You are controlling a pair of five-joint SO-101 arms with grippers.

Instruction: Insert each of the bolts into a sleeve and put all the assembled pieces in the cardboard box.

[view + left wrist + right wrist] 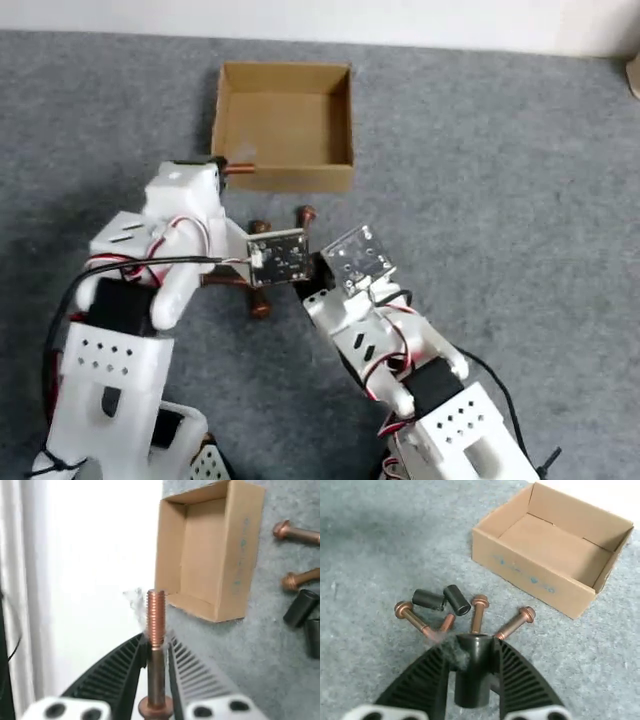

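Currently, a copper bolt (156, 612) is clamped by the left gripper (156, 639) just beside the front wall of the cardboard box (285, 180), seen at the upper centre of the high view. A black sleeve (471, 677) is gripped by the right gripper (471, 646) near mid-frame, where loose bolts (480, 612) and two sleeves (457, 600) are seen lying on the grey carpet (500, 150).

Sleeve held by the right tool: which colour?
The cylindrical sleeve is black; best in right wrist view.

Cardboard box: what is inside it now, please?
Inside the cardboard box its bare brown floor shows, and nothing lies on it. In the right wrist view its near wall covers a strip of that floor.
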